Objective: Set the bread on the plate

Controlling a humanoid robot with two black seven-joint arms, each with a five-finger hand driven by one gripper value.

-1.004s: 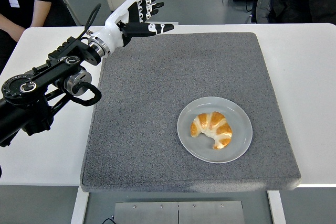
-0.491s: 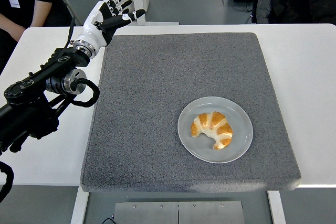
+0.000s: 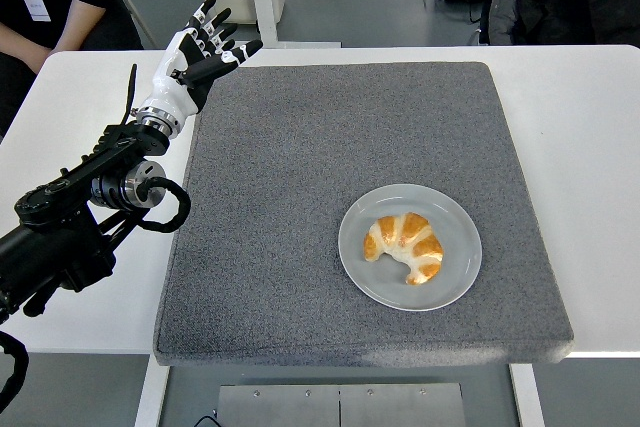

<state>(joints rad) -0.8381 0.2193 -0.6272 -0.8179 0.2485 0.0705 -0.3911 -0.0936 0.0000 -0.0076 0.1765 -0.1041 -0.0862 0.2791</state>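
One croissant [image 3: 404,246] lies on the plate [image 3: 360,269], well apart from the left robot hand [image 3: 195,52], fingers spread, empty.

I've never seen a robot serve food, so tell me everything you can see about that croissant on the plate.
The golden-brown croissant is a curved crescent with paler cream bands across its ridged, flaky-looking crust. It looks whole. It lies flat near the middle of the round grey plate, its tips pointing towards the table's near edge. Only the plate touches it; no hand is near it.
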